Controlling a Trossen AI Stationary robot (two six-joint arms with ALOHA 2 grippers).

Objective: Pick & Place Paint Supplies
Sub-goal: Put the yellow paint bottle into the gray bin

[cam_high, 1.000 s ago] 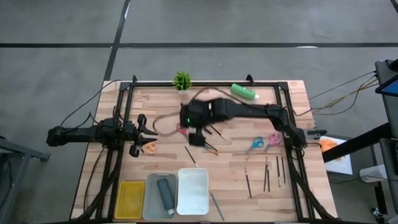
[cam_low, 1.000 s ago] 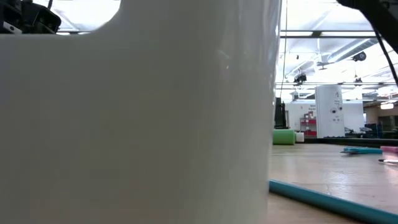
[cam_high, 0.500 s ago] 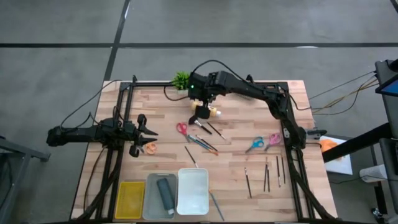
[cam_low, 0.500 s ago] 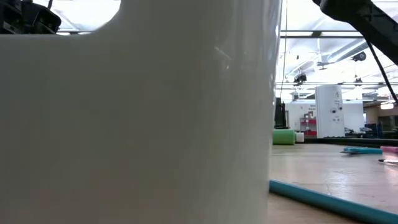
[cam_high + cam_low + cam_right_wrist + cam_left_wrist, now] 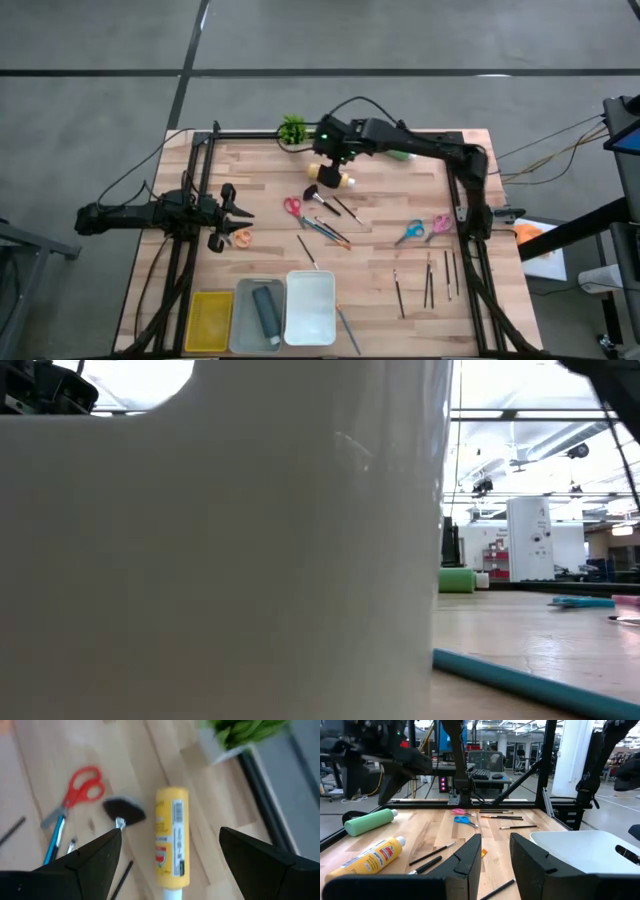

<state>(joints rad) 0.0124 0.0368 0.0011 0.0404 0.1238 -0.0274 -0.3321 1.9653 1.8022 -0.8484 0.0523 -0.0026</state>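
Seen from above, a pale wooden-plank table (image 5: 400,190) edged by a black metal frame filled the centre of the frame. The right gripper (image 5: 327,165) hung over the upper middle of the table, its two dark fingers (image 5: 85,857) spread wide and holding nothing. Just below it lay a yellow plastic paint bottle with a white cap (image 5: 333,178), flat on the wood and clear of the fingers; the right wrist view showed the bottle between the spread fingers but below them. Beside the bottle lay a dark fan-headed brush (image 5: 313,194), and left of that a pair of red-handled scissors (image 5: 292,207). A small green potted plant (image 5: 292,130) stood at the upper edge, and a green paint bottle (image 5: 400,153) lay partly hidden behind the right arm.

The left gripper (image 5: 238,212) rested at the left edge of the table, fingers parted and empty, close to orange-handled scissors (image 5: 242,238).

Blue-handled scissors (image 5: 409,232) and pink-handled scissors (image 5: 440,223) lay right of centre, with thin dark brushes (image 5: 428,280) below them. At the bottom sat a yellow rectangular tray (image 5: 209,320), a grey tray (image 5: 245,310) holding a grey-blue bottle (image 5: 266,313), and a white tray (image 5: 310,306).
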